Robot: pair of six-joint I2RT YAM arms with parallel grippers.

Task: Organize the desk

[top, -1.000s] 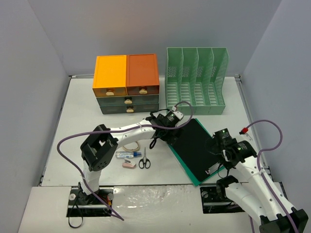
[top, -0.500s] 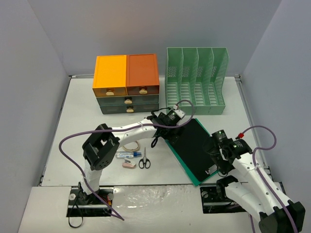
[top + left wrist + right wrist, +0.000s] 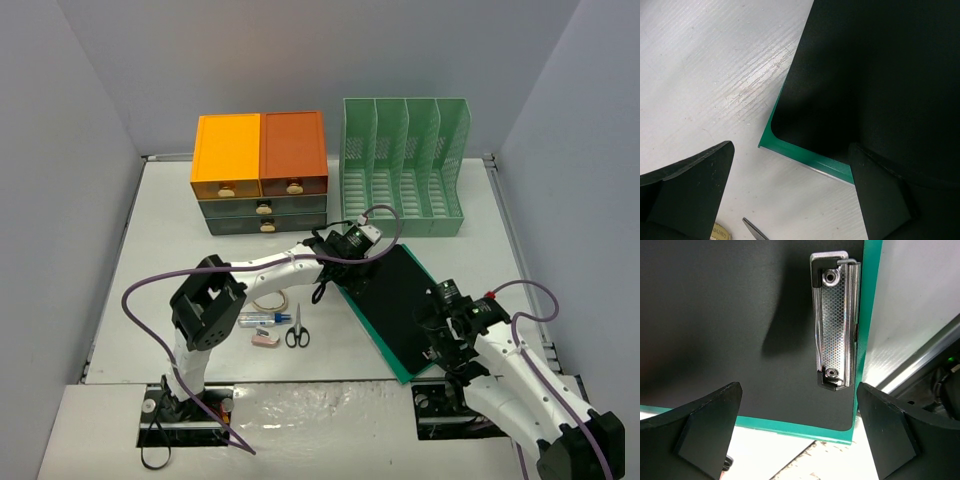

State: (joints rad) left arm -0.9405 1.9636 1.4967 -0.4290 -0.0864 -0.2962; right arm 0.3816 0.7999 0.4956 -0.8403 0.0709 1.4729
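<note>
Both claws spread, nothing held. Left claw (image 3: 792, 155) straddles the clipboard (image 3: 395, 300) at its upper-left corner. Right claw (image 3: 799, 390) hangs over the metal clip (image 3: 834, 320) at lower right. Looks like setup for a two-ended lift off the worktop (image 3: 170, 230), which fills mid-frame.

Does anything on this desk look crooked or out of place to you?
Yes: the black clipboard lies diagonally, skewed against the edges of the desk, its near corner at the front edge. The scissors and a few small items sit loose beside it.
</note>
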